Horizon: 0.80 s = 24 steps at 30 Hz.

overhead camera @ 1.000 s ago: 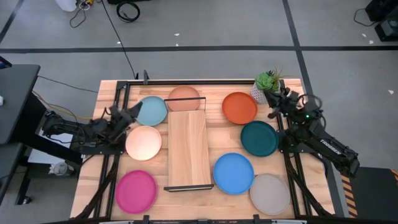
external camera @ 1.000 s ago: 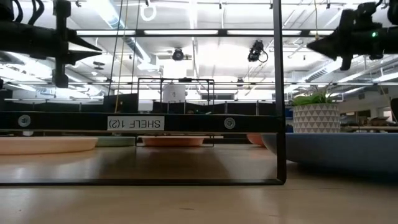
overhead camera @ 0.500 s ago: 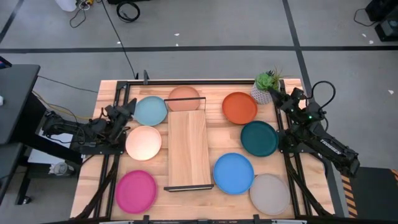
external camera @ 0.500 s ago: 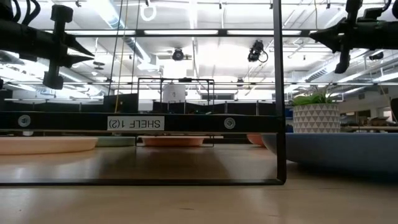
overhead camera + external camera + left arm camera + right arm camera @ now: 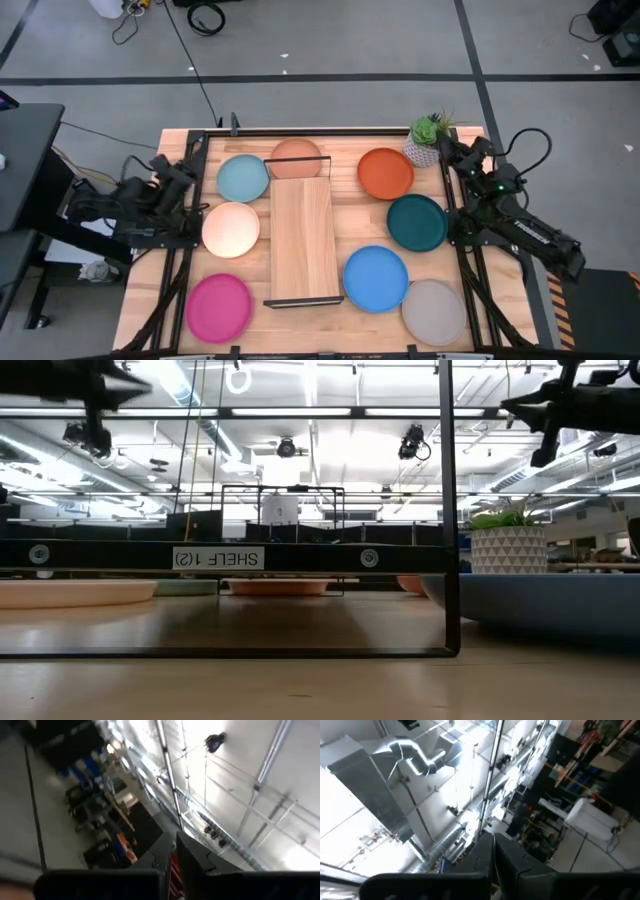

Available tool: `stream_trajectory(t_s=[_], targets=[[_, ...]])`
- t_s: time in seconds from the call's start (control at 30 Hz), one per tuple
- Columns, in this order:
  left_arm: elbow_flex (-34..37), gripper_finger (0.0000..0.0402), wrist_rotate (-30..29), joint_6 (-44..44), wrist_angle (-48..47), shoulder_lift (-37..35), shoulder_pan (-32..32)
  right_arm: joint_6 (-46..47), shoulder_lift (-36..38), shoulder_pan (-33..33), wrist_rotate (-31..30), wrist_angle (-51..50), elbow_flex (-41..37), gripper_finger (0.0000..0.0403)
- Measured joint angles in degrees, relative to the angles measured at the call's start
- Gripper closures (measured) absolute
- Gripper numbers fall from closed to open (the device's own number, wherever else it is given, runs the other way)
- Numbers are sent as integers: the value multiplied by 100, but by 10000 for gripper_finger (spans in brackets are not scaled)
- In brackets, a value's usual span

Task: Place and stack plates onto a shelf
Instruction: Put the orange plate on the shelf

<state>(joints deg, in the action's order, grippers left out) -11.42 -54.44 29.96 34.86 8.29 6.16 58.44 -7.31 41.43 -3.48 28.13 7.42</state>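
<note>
Here, the layout was read from the high view, with the shelf (image 5: 301, 240) lying lengthwise at the centre of the slatted table (image 5: 345, 212) as the clock centre, and no plate rested on it.

Nearest row:
- The magenta plate (image 5: 219, 307) lay at 7 o'clock.
- The grey plate (image 5: 434, 311) lay at 5 o'clock, touching or slightly overlapping the bright blue plate (image 5: 376, 277) at 4 o'clock.

Middle row:
- The peach plate (image 5: 231, 229) lay at 9 o'clock, just beside the shelf.
- The dark teal plate (image 5: 417, 222) lay at 3 o'clock.

Far row:
- The light blue plate (image 5: 243, 178) lay at 10 o'clock.
- The terracotta plate (image 5: 296, 158) lay at 12 o'clock, at the far wire end of the shelf; whether it touched the frame could not be told.
- The orange plate (image 5: 385, 172) lay at 2 o'clock.
- A small potted plant (image 5: 428, 138) stood just beyond the orange plate, at the far right corner.

Arms:
- The left gripper (image 5: 187, 166) was raised over the table's left edge, near the light blue plate. Its fingers (image 5: 165, 857) were together, holding nothing.
- The right gripper (image 5: 445, 146) was raised at the far right corner, just beside the potted plant. Its fingers (image 5: 482, 854) were together, holding nothing.

In the low view, the shelf's black frame carried a label (image 5: 218, 558).
</note>
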Motion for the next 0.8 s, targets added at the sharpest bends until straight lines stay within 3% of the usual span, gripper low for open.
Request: stream_trajectory(t_s=[0.13,0.3,0.57,0.8], targets=[[-395,368,-264,-823,-45,53,-78,-104,-465,0,65,39,63,380],[-759,368,-486,-982,-536,153,-90,-362,-1256,-1,822,-319,581,380],[-939,368,-431,-636,-779,700,-86,-1869,-2604,0,1485,-2334,2194,380],[-1274,367,-341,-971,-785,1447,-84,-3646,-3710,-88,1560,-4506,3592,380]])
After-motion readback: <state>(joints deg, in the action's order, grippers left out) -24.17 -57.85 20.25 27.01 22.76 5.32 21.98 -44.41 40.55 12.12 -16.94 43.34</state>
